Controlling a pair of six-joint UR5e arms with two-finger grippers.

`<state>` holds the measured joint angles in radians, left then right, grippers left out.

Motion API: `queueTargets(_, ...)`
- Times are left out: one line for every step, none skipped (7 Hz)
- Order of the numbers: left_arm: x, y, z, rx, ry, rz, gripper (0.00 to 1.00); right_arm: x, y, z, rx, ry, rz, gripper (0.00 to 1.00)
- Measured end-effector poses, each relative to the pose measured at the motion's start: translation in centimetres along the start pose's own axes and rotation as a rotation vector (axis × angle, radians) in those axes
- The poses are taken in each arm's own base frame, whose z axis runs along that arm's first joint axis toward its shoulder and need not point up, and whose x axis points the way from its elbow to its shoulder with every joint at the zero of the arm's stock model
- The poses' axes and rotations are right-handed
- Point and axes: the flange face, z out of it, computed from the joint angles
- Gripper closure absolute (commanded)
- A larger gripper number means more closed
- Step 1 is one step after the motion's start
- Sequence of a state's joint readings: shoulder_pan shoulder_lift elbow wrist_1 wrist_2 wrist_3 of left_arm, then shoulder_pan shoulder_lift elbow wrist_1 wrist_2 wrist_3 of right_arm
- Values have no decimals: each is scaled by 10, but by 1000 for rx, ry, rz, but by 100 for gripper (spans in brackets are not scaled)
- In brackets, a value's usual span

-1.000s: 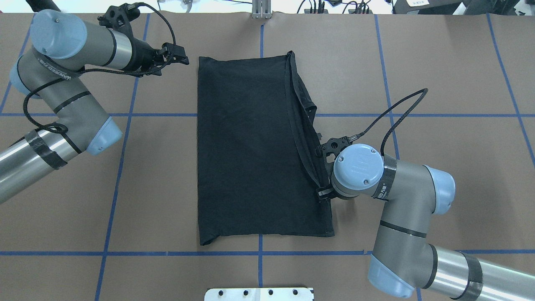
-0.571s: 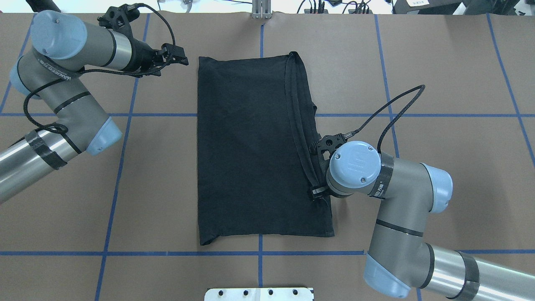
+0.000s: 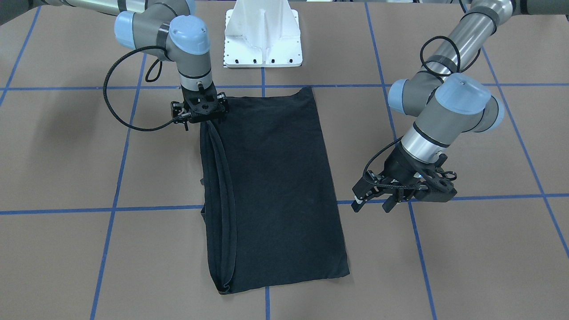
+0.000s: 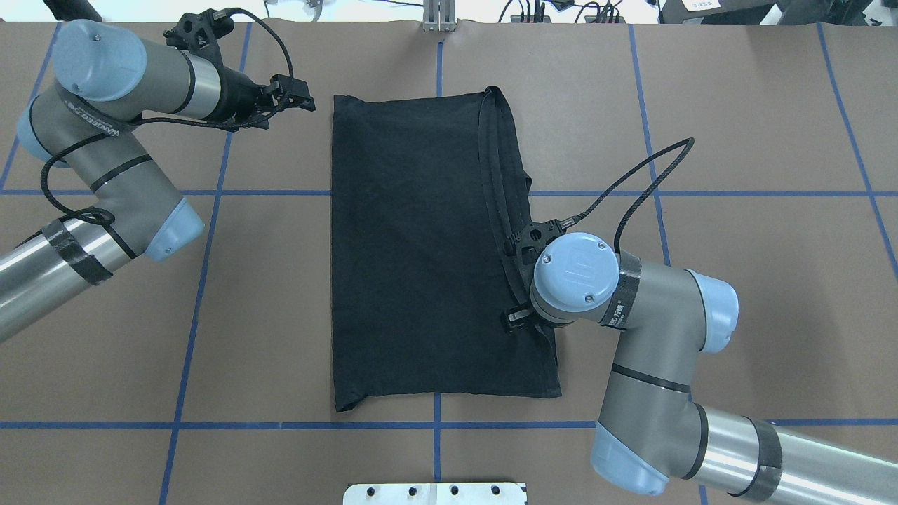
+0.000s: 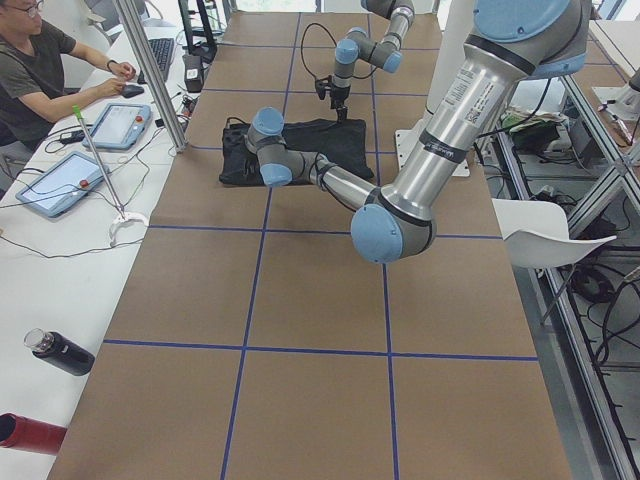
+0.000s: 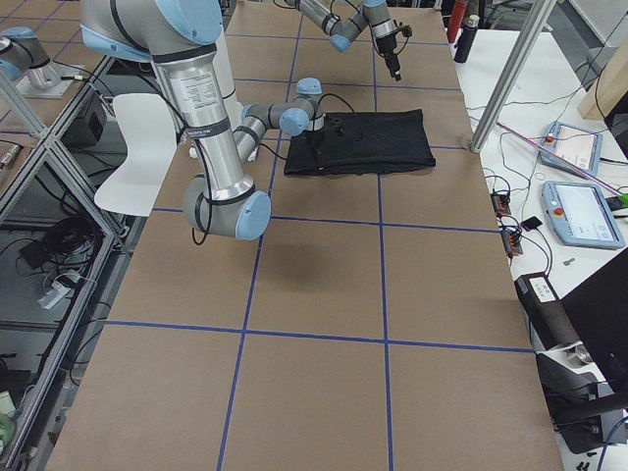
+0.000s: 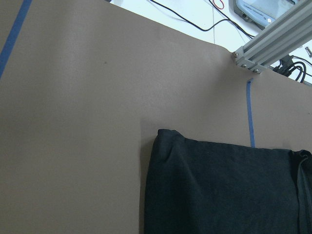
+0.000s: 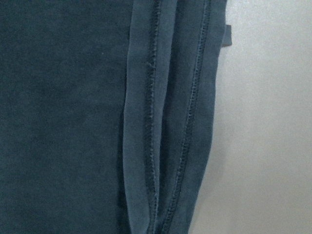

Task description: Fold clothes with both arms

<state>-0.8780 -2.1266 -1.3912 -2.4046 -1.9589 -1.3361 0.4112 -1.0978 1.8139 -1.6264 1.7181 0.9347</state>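
T-shirt (image 4: 421, 252): lies folded into a long black strip on the table (image 4: 701, 105), long axis running away from the robot base. The right gripper (image 3: 201, 111) is directly over the stacked hem edge, toward the near end; its fingers are wide open. The left gripper (image 3: 372, 203) hovers beside the far corner, clear of the cloth, fingers spread and empty.

Overhead and front-facing cameras look steeply down, from opposite sides, on the same T-shirt (image 4: 414, 245).

Silver-grey tubular arms (image 4: 652, 344), light blue joint caps (image 4: 575, 272), black cables (image 3: 105, 91).
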Motion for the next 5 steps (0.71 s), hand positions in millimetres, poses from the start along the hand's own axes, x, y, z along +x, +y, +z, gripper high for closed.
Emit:
queueTargets(0,0,0,0,1,0,0,-1,-1,2,0,3,0,0)
queueTargets(1,1,0,-1,1,0,0,-1,-3,5,2,10,-3,0)
queueTargets(2,3,1,-4,2,1,0,-1,-4,9,6,19,-8,0)
queueTargets(2,4,2,-7,2,2,0,-2,-6,11,9,24,-14,0)
queueTargets(2,5,3,-8,2,2,0,-2,-7,13,10,29,-17,0)
